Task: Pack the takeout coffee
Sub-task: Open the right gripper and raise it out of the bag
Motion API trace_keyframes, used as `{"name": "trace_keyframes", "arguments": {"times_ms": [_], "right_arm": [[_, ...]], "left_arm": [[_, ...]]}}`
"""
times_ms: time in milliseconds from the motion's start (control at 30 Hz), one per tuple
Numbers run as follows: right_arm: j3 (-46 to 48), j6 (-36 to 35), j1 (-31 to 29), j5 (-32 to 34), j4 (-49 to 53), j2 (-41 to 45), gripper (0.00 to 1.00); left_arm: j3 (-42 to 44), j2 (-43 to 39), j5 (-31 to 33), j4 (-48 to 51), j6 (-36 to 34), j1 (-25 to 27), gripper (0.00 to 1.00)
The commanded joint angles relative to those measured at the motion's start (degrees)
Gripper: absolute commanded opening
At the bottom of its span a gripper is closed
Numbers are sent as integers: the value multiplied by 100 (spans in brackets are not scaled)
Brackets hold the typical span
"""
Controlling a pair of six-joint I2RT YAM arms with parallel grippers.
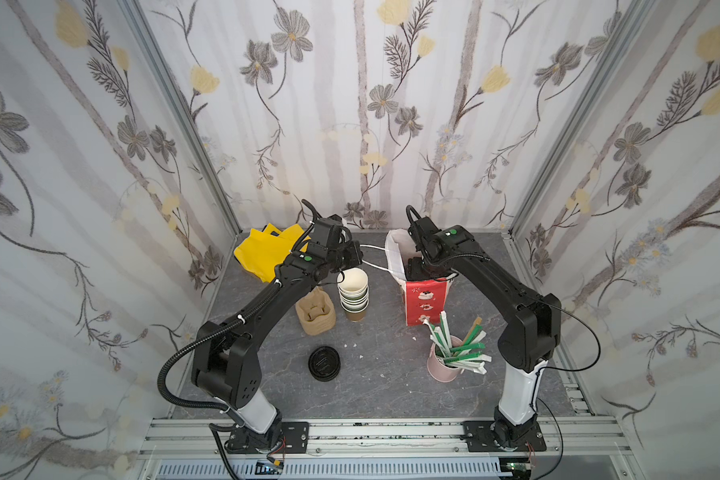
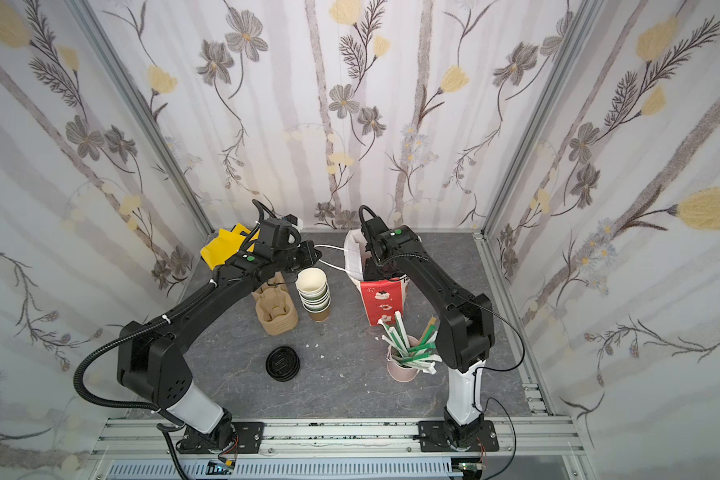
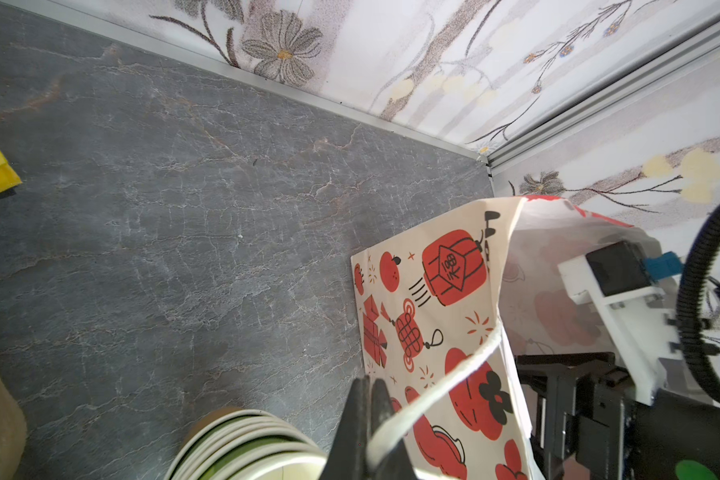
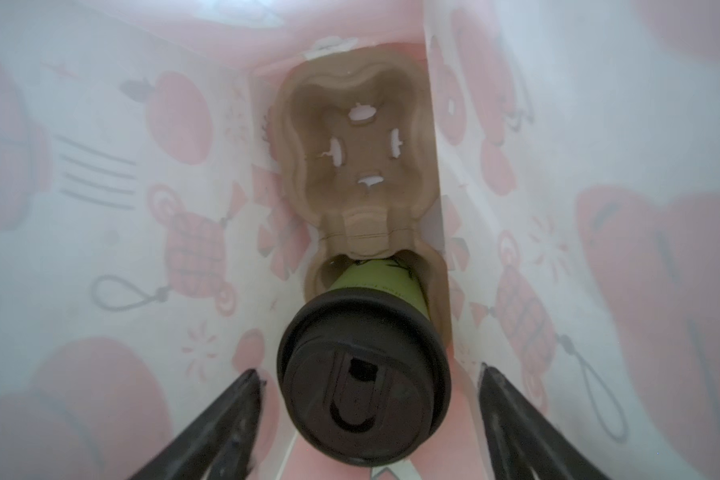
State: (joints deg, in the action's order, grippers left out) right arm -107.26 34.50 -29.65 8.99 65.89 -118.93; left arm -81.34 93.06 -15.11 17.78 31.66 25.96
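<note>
1. Inside the paper bag (image 4: 142,208), in the right wrist view alone, the takeout coffee (image 4: 364,357) stands in one well of a brown pulp carrier (image 4: 358,145). Its base is sunk in that well and hidden, and the print on its green wall is too small to read.
2. In both top views the coffee does not show: the walls of the bag (image 1: 427,301) (image 2: 381,301) and the right arm (image 1: 487,274) cover it.
3. The right end effector (image 4: 369,372) hangs in the bag with its fingers apart, one on each side of the black lid (image 4: 362,399). A sliver of bag shows between each fingertip and the lid's rim. The picture's edge cuts off the rest of both fingers.
4. The left end effector (image 3: 366,384) is pressed together on the bag's white cord handle (image 3: 485,347). Only its tips show in the left wrist view, and in the top views it is black on black and hard to make out.
5. The coffee stands lid up toward the bag's open mouth, so its long axis runs from bag floor to mouth. The bag itself stands upright on the table (image 1: 391,386). The steep view does not let me tell whether the cup leans.
6. Outside the bag, a stack of lidless cups (image 1: 353,291) stands just beside the left end effector, cut off by the edge of the left wrist view. A pile of loose lids (image 1: 324,363) lies nearer the arm bases.
</note>
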Motion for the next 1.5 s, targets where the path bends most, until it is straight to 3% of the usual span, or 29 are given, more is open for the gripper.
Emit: {"name": "trace_keyframes", "arguments": {"times_ms": [0,233,467,1000,1467], "right_arm": [[36,203,-3,232,-119,92,83],[114,249,-91,142,-327,75,84],[-409,67,-371,354,-5,-320,82],[-409,-560,-506,91,-646,-86,70],[-452,-518,-546,136,-700,170,74]], "left_arm": [[-38,-27,86,-29,-45,-12,0],[-290,19,-174,-38,-155,63,0],[-881,160,-484,-47,-34,198,0],[-1066,212,-563,-47,-71,252,0],[-970,160,-615,-44,-16,278,0]]}}
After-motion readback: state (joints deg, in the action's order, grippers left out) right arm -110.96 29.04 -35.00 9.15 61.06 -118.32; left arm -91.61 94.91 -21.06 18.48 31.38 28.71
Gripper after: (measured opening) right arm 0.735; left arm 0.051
